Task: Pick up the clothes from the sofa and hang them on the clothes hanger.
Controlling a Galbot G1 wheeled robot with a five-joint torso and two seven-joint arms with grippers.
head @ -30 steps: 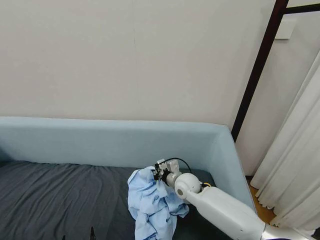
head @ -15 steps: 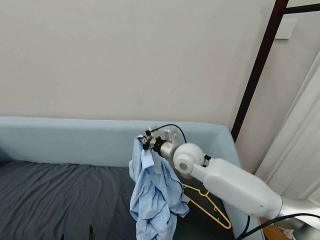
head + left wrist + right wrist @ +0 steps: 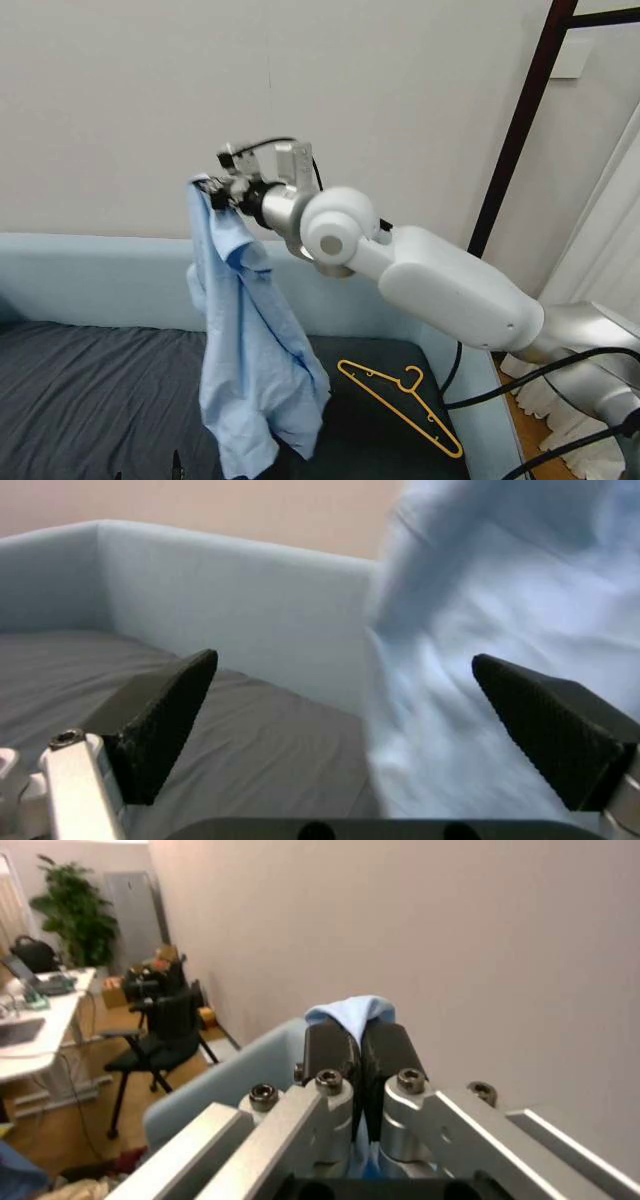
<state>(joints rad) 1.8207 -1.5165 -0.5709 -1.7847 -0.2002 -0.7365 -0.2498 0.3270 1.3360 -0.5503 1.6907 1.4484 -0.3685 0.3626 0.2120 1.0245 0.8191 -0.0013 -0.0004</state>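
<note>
The right gripper [image 3: 214, 191] has been rising from the seat to well above the pale blue upholstered sofa [image 3: 90, 280], lifting the light blue cotton shirt [image 3: 245, 350] and uncovering a thin yellow clothes hanger [image 3: 400, 385] that is lying flat on the dark grey seat cushion [image 3: 90, 390] near the right corner. That gripper's fingers [image 3: 333, 1050] are pressing together on a fold at the shirt's top (cloth is bulging above the tips), and the garment is hanging free in front of the sofa's back. The left gripper [image 3: 345, 667] is waiting low over the sofa, fingers spread wide and holding nothing, the shirt hanging close ahead.
</note>
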